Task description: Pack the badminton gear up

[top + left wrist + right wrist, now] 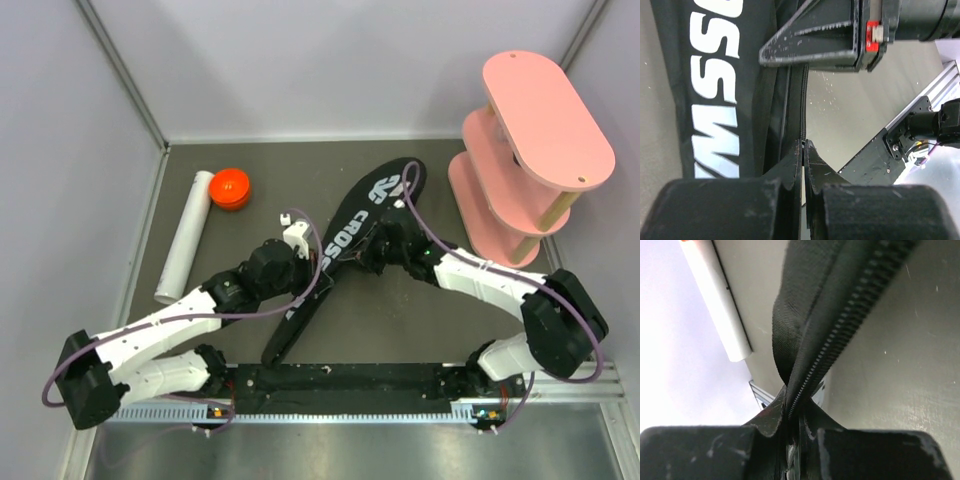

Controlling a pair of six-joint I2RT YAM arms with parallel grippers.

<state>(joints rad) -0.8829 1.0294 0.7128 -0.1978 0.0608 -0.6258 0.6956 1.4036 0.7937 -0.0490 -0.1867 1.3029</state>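
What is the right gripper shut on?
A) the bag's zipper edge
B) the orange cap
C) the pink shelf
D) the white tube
A: the right wrist view shows the right gripper pinching the bag at its zipper edge, while the tube lies apart, untouched.

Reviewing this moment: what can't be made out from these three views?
- Right wrist view: any slider on the zipper is hidden inside the right tool.
- Right wrist view: the tube is cut off by the top edge.
- Top view: the bag lettering is partly covered by the left tool; contents unseen.
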